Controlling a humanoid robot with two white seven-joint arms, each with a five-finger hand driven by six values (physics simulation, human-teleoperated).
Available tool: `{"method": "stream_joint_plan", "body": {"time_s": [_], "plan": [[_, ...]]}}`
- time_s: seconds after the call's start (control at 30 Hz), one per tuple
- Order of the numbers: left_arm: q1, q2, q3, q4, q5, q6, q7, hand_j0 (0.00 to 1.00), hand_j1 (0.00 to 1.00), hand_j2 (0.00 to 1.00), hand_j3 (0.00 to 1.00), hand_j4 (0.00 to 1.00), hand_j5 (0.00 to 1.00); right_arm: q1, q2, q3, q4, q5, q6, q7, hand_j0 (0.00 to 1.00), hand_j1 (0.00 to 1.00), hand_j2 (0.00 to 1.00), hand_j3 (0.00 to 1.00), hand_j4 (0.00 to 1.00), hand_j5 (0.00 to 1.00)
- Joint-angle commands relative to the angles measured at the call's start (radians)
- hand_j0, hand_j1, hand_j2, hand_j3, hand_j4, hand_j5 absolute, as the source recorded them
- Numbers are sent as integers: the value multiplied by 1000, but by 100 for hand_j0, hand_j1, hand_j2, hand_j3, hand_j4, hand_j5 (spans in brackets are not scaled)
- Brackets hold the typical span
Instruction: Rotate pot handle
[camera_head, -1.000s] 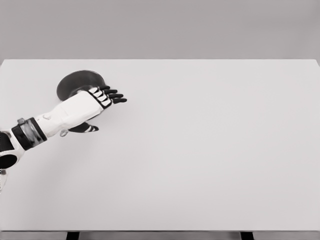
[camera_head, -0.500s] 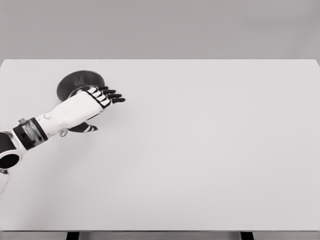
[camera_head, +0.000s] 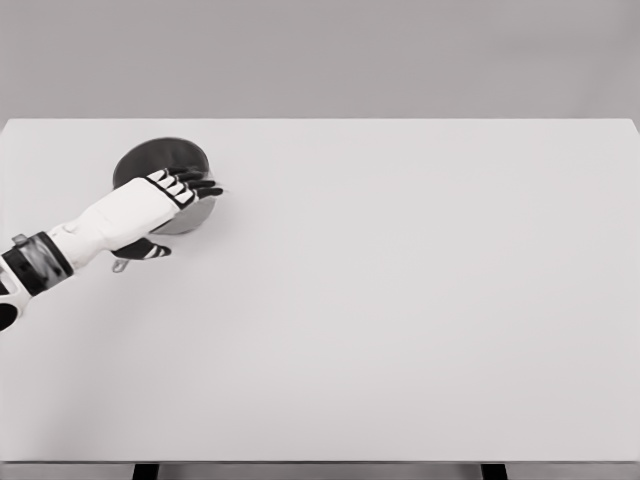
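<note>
White table (camera_head: 420, 300), grey wall (camera_head: 320, 55)

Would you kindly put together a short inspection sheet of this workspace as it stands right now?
Surface: white table, plain and flat.
Job's things: dark round pot at the far left; a small handle end shows below the forearm.
Clutter: nothing seen.
Grippers: left hand lies over the pot's near side, fingers extended across it, thumb underneath; no closed grasp visible. Right hand not in view.
Cables: nothing seen.
Surroundings: plain grey wall; dark table legs at the bottom edge.
</note>
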Motion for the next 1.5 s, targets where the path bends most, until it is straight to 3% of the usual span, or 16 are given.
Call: {"method": "stream_joint_plan", "body": {"time_s": [0.0,0.53,0.83,1.2,1.47], "plan": [[0,2,10,25,6,2,0,100,100,100,100,100,100,0,0,0,0,-1,0,0,100,100,100,100,100,100],[6,47,63,31,7,2,2,100,100,100,100,100,100,0,0,0,0,-1,0,0,100,100,100,100,100,100],[-2,68,79,123,7,2,2,100,100,100,100,100,100,0,0,0,0,-1,0,0,100,100,100,100,100,100],[-12,71,114,140,7,2,2,100,100,100,100,100,100,0,0,0,0,-1,0,0,100,100,100,100,100,100],[-49,71,119,203,7,2,2,100,100,100,100,100,100,0,0,0,0,-1,0,0,100,100,100,100,100,100]]}}
